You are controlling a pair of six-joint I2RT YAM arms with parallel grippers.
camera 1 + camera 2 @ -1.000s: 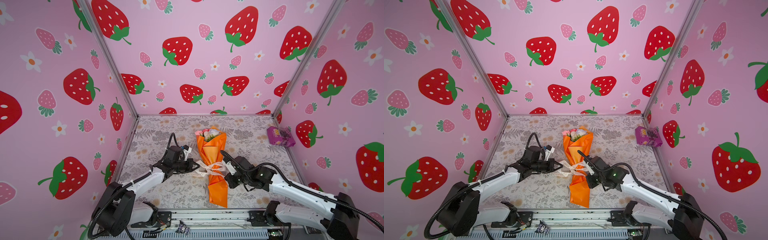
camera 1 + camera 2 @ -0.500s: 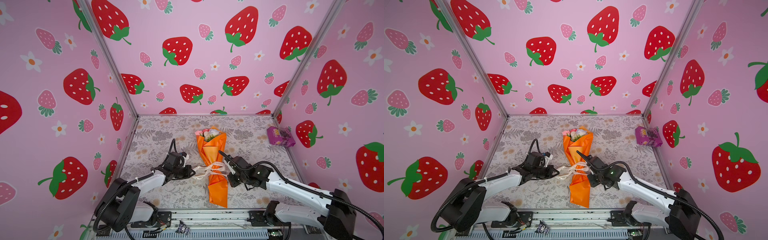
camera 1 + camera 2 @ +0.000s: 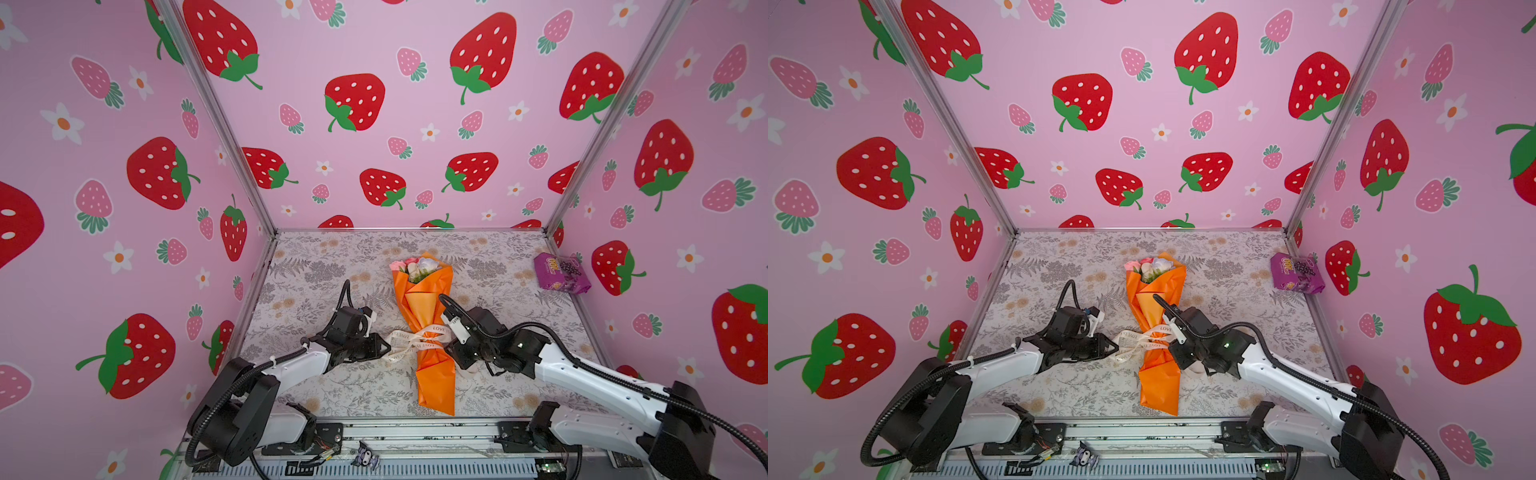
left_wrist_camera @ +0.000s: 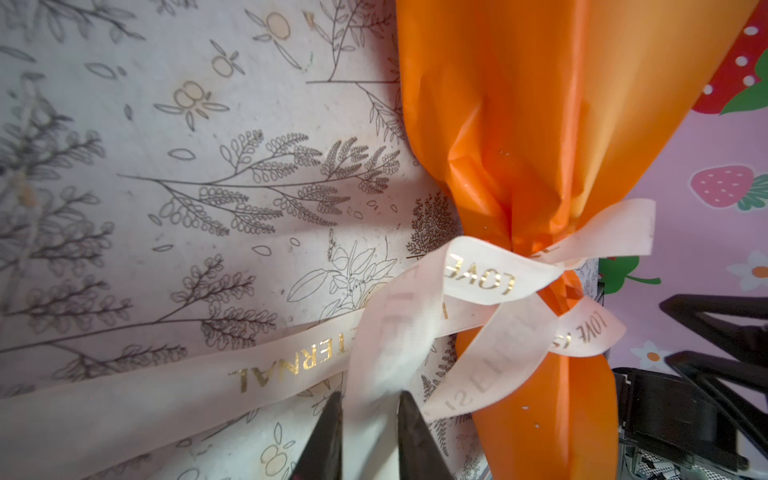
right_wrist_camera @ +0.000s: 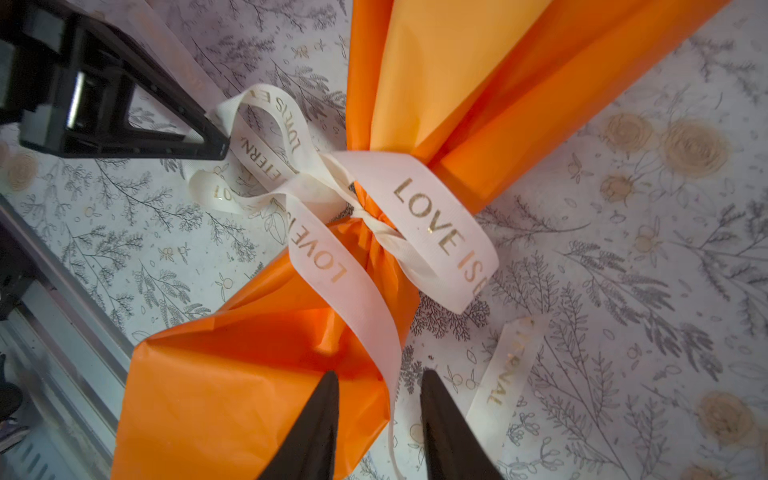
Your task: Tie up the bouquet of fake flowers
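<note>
- Item: bouquet of fake flowers [image 3: 424, 307], lying flat mid-table [image 3: 324, 266]. Its long axis runs from the near edge toward the back wall, with the rose heads at the far end.
- Wrapper: glossy orange paper, creased, pinched to a narrow waist and flaring on both sides of it.
- Binding: cream ribbon [image 3: 419, 338], ribbed weave, gold lettering. It is knotted at the waist, and the loops spill toward the left arm's side.
- Left gripper [image 4: 370, 399]: jaws apart, with a blurred ribbon loop between them. The waist lies straight ahead, crosswise to its reach.
- Right gripper [image 5: 380, 374]: jaws apart, with a ribbon tail hanging between them. Its tips sit just beside the wrapper on the stem side of the knot, making it the nearer arm to the paper.
- Judgement: the knot looks formed, and each arm would clear by backing away sideways.
</note>
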